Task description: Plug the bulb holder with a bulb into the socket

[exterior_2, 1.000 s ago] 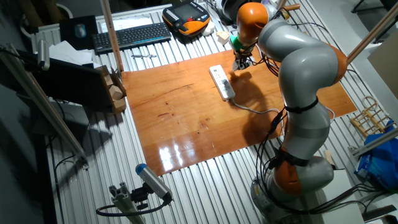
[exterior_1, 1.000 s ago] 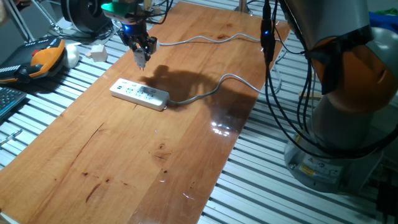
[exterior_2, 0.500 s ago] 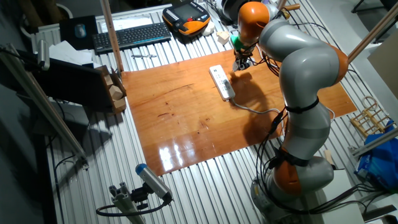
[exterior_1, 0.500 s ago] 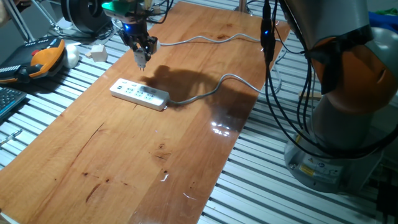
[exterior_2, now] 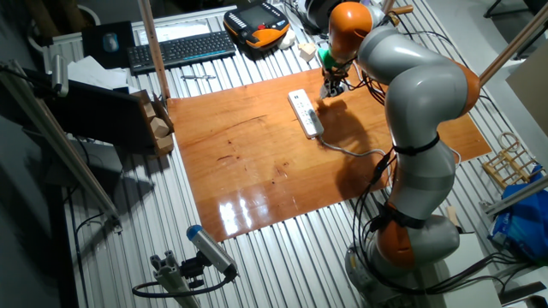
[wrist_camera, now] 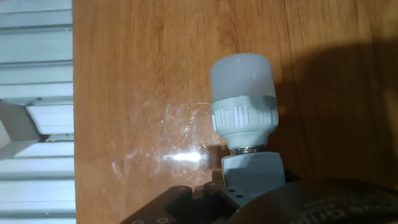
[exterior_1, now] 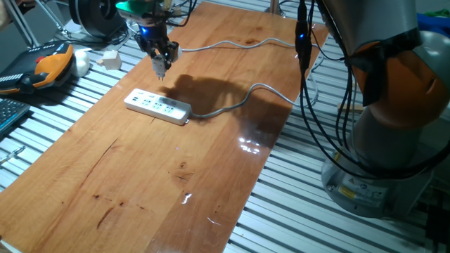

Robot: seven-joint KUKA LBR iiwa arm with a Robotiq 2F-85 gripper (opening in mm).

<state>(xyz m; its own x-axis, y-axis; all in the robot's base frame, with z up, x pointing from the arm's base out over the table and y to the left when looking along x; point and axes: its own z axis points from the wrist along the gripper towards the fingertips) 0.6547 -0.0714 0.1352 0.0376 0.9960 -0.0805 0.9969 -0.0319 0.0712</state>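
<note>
The bulb holder with a bulb (wrist_camera: 244, 118) is gripped by the closed fingers (exterior_1: 161, 62), held above the desk (exterior_1: 155, 169) just beyond the socket (exterior_1: 157, 106); the socket lies flat nearer.

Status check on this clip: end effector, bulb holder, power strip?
End effector shut on bulb holder, held above the table. Power strip lies on the wood, outlets unoccupied. Nothing in the way.

A glossy wooden tabletop (exterior_1: 162, 176) lies on ribbed metal slats (exterior_2: 128, 231), with a keyboard (exterior_2: 181, 49) beyond it.
</note>
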